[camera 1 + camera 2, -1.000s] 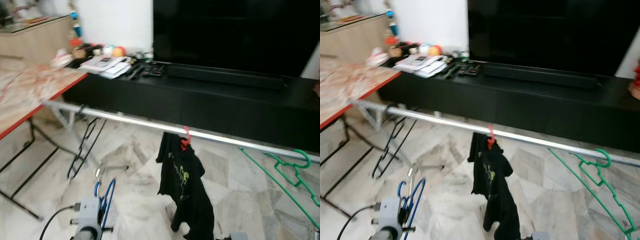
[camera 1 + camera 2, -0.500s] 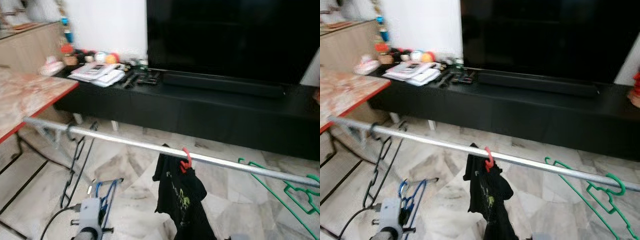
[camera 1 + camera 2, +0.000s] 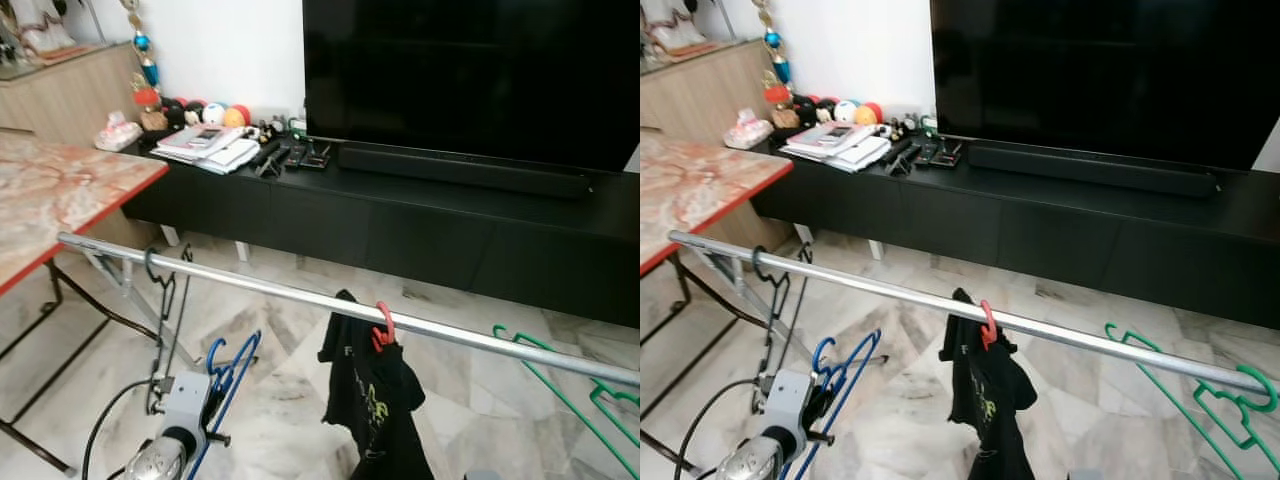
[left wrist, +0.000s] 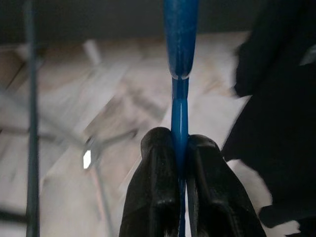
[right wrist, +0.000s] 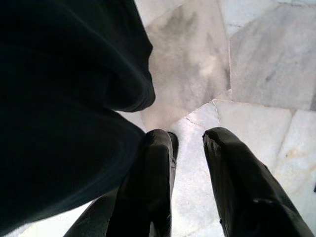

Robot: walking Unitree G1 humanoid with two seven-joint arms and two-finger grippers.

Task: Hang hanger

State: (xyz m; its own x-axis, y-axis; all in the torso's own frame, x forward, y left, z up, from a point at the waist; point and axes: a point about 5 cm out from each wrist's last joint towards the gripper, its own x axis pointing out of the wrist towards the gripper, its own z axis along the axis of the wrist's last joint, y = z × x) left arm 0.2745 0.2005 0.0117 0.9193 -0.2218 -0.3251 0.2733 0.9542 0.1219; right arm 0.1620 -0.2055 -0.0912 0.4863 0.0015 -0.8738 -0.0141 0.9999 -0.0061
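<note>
A silver rail (image 3: 290,292) runs across in front of me. My left gripper (image 4: 178,140) is shut on a blue hanger (image 3: 226,366), held below the rail's left part; its fingers (image 4: 158,163) pinch the blue bar. My left arm (image 3: 178,412) rises from the lower left. A black wire hanger (image 3: 163,290) hangs on the rail near its left end. At the middle, a red hanger hook (image 3: 382,325) carries a black T-shirt (image 3: 372,400). A green hanger (image 3: 1200,395) hangs at the right. My right gripper (image 5: 190,136) is open over the floor, beside the black shirt (image 5: 64,98).
A low black TV cabinet (image 3: 420,215) with a big dark screen (image 3: 470,75) stands behind the rail, with papers and small items (image 3: 215,145) on its left end. A marble-topped folding table (image 3: 55,195) is on the left. The floor is marble tile (image 3: 290,380).
The whole view has shifted as the camera moved. My left arm with the blue hanger has come up a little, closer to the rail.
</note>
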